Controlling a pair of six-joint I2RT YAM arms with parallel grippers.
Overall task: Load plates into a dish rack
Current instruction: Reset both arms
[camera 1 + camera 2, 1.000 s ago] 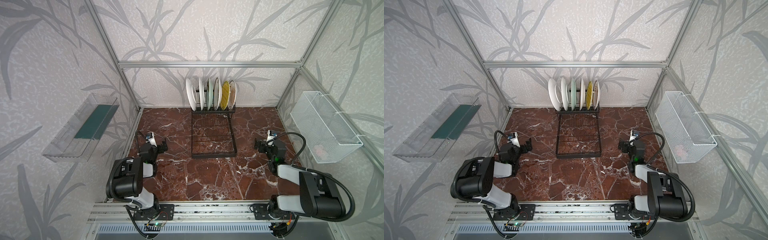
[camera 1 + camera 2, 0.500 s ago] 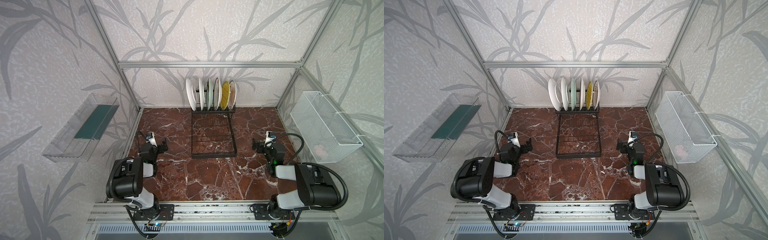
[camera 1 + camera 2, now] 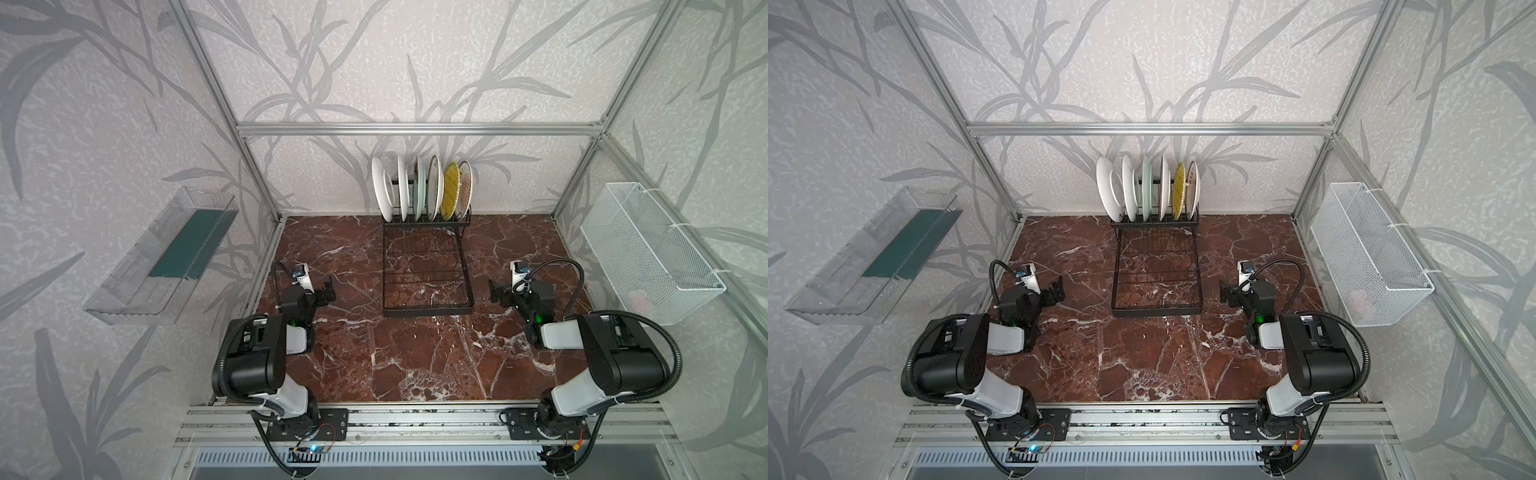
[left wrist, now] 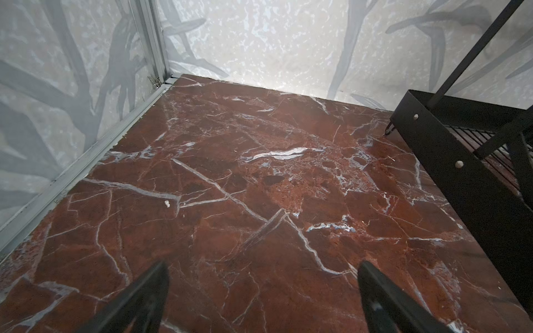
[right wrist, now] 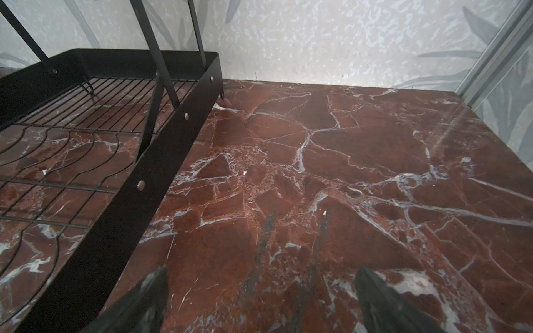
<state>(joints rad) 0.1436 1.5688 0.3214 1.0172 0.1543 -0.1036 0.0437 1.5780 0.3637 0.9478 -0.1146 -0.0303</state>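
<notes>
Left gripper [image 3: 329, 290] and right gripper [image 3: 494, 291] are being shown wide open, empty. Ahead, six racked round glazed plates [image 3: 433, 189] are being judged stiff, slippery, breakable; rim grasp advised.

Edge-on plates [image 3: 419, 191]: patterns mostly hidden; basket [image 3: 648, 249] contents unclear.

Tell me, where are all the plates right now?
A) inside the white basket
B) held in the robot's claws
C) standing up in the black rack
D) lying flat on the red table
C: the plates stand on edge in a row, side by side, in the upright slotted part at the back of the dish rack.
</notes>
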